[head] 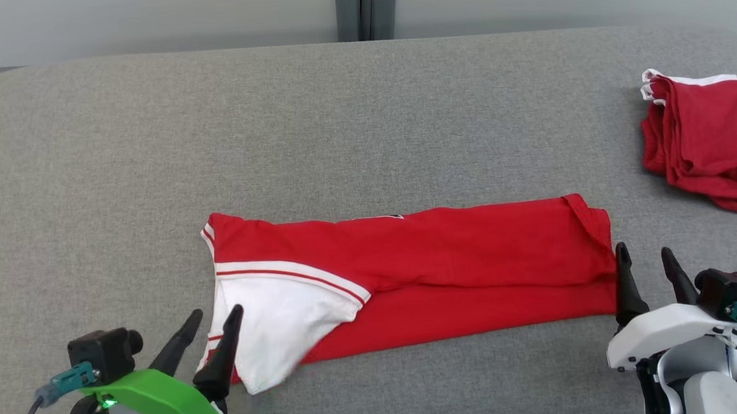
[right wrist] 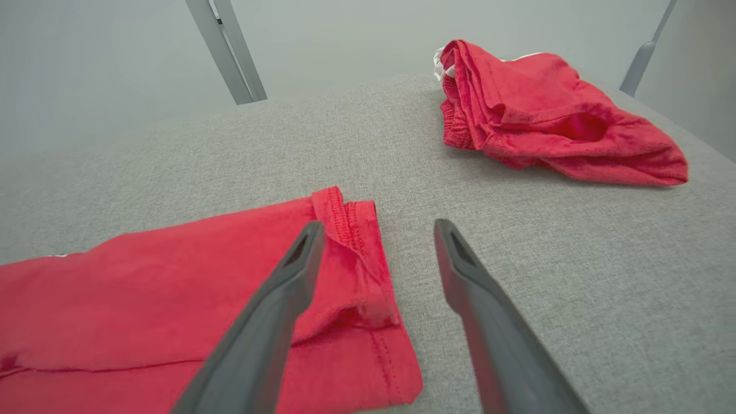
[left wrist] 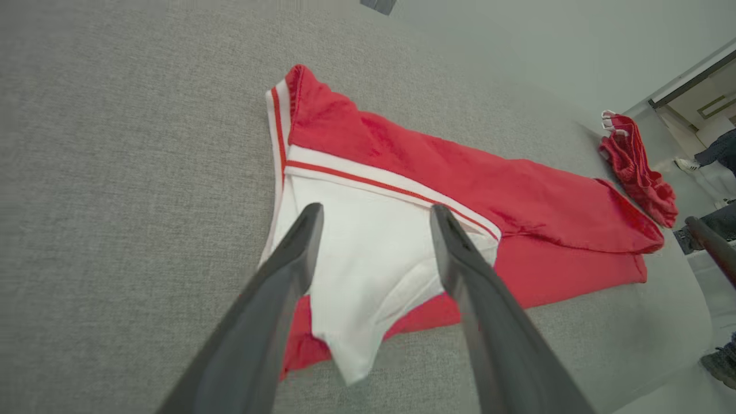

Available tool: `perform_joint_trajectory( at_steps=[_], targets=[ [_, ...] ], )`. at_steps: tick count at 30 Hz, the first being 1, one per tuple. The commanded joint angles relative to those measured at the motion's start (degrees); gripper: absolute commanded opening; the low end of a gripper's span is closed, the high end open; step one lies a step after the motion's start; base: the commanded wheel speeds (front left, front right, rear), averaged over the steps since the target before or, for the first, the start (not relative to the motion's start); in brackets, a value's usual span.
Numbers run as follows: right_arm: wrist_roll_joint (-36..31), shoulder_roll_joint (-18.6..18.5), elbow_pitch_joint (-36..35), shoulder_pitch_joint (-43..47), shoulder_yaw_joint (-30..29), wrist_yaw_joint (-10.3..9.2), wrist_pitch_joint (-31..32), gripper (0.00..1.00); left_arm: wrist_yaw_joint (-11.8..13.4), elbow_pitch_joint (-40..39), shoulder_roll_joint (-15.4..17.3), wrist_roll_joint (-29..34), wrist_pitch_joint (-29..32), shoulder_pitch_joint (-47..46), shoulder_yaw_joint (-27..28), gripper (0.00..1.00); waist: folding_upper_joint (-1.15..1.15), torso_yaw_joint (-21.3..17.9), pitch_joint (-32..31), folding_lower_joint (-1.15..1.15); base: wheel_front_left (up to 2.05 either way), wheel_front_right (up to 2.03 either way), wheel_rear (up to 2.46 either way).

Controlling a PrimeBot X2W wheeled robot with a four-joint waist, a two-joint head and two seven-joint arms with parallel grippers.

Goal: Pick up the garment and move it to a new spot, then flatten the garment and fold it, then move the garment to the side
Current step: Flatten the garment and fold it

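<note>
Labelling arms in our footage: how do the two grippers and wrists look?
Left gripper: two long tapering dark fingers, bright green wrist shell. Right gripper: same fingers, white shell. Each has a black camera block, teal plug and small green light.

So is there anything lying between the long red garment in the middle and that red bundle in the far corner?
Nothing: only bare grey surface lies between the garment and the bundle, as both the head view and the right wrist view show.
</note>
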Motion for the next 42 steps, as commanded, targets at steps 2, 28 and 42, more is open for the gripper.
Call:
perform_joint_trajectory(
  at_steps=[2,28,42],
  targets=[
    [-0.19,0.37,-0.91,1.67,-1.06,-0.1,-0.74,1.0,1.33,0.2,-0.38,1.31,-2.92,1.01,1.51,1.0,0.0,0.11,-0.16,0.0,0.0,0.0,0.0],
    [-2.37,-3.3,13.85,-6.02,-3.37,-0.1,13.16,1.0,4.54,6.48,-2.46,7.84,-13.44,-3.81,1.7,1.0,0.0,6.6,-1.77,0.0,0.0,0.0,0.0],
    [-0.31,-4.35,22.23,-9.11,-2.64,-0.12,12.47,0.0,5.04,10.08,-1.92,10.1,-16.53,-4.58,1.11,1.0,0.0,7.9,-2.88,0.0,0.0,0.0,0.0]
  ],
)
